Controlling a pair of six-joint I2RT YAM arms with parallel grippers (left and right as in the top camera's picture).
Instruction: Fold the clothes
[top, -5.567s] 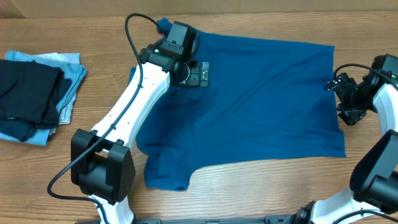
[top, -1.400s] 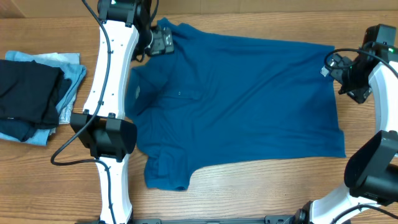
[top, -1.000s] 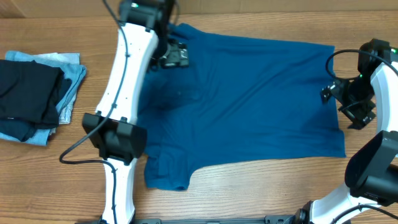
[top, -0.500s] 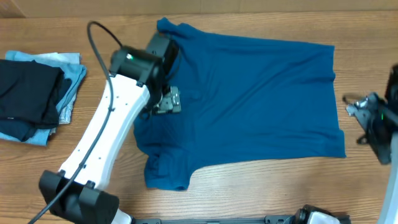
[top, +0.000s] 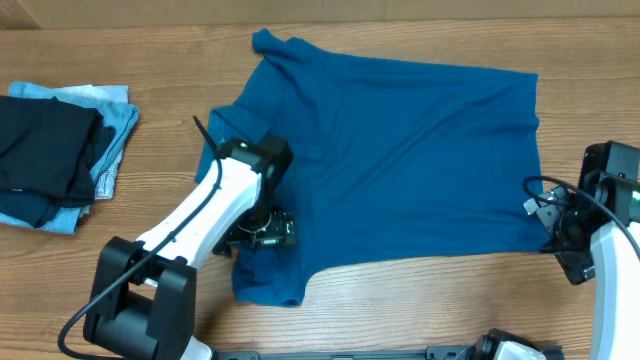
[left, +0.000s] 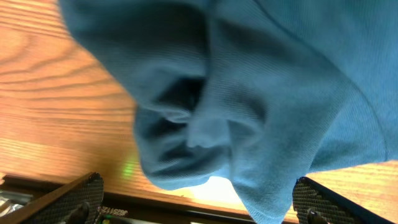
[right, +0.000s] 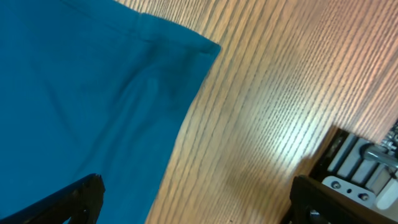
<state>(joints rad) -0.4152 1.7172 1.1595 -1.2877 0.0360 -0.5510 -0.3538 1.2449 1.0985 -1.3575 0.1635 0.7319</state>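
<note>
The clothes are one deep-blue collared shirt (top: 400, 150), spread flat across the table with its collar at the left and its hem to the right. My left gripper (top: 262, 232) hovers open over the rumpled front-left sleeve (left: 205, 124). The sleeve's edge lies below the two fingers (left: 74, 198) without being pinched. My right gripper (top: 558, 228) stands open just off the front-right hem corner (right: 186, 50). Bare wood lies between its fingers (right: 323, 199), and the left finger is over the shirt's edge.
A pile of folded black and pale-blue garments (top: 55, 150) lies at the left edge of the wooden table (top: 420, 300). The right arm's base (right: 367, 168) shows at the right of its wrist view. The table's front edge runs close under the left gripper.
The left arm swung from the back of the shirt down to the front-left sleeve. The right arm moved from the middle of the hem toward the front-right corner. Both grippers stayed open.
</note>
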